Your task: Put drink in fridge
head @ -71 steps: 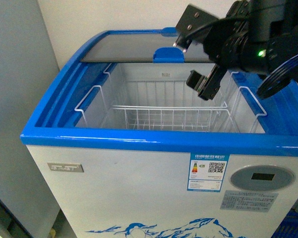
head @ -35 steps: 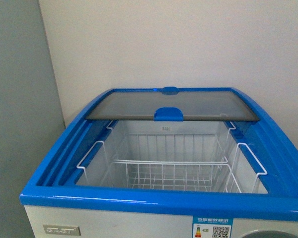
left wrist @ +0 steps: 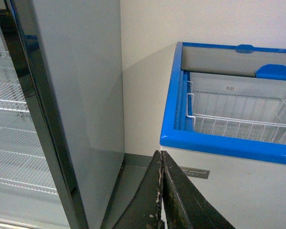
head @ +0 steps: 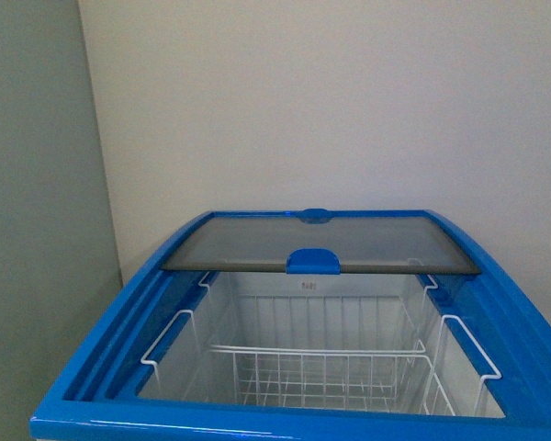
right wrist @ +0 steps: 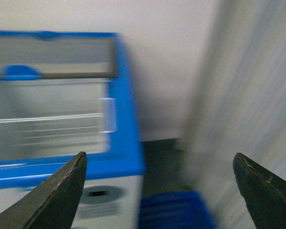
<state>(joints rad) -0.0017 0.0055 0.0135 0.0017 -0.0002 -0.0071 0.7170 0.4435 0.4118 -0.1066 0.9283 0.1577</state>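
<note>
The fridge [head: 119, 317] is a white chest cooler with a blue rim, its glass lid [head: 321, 243] slid back and a white wire basket [head: 321, 372] showing in the open half. No drink shows in any view. Neither gripper appears in the front view. My left gripper [left wrist: 160, 160] is shut with nothing in it, low by the fridge's [left wrist: 219, 145] front left corner. My right gripper [right wrist: 159, 162] is open and empty, off the fridge's [right wrist: 128, 162] right side; that view is blurred by motion.
A tall grey upright cabinet [left wrist: 76, 95] with wire shelves [left wrist: 14, 138] stands close on the fridge's left, with a narrow gap of floor [left wrist: 128, 186] between them. A blue ribbed crate [right wrist: 174, 210] sits on the floor right of the fridge. A wall [head: 331, 101] is behind.
The right arm, which hung over the open fridge a second ago, has left the front view. The front camera's aim has tilted upward, showing more wall and less of the fridge's front.
</note>
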